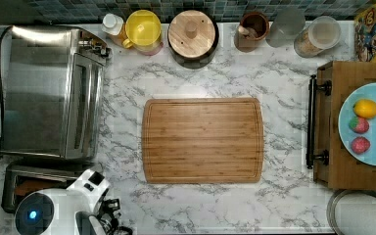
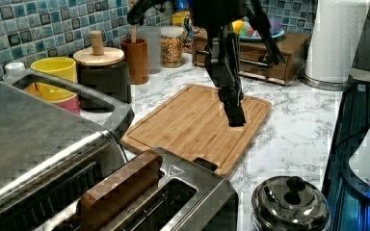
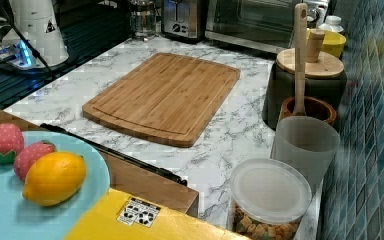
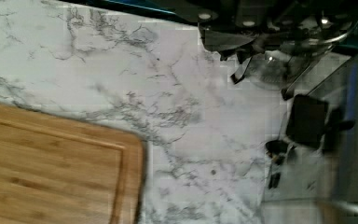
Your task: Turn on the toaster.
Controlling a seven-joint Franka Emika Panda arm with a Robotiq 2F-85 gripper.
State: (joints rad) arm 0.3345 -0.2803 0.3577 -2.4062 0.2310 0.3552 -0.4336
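Gripper (image 2: 234, 115) hangs over the counter beside the board, jaw state unclear; toaster (image 2: 173, 197) sits well off at the table corner, lever probably facing the board.

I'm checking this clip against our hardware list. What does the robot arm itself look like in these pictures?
In the top view the arm has glossy white rounded shells, a round cap with a glowing blue light, and a black hand section with dark cables. In the left view the gripper and the mount above it are dark, nearly black and angular, with thin black struts or cables alongside.
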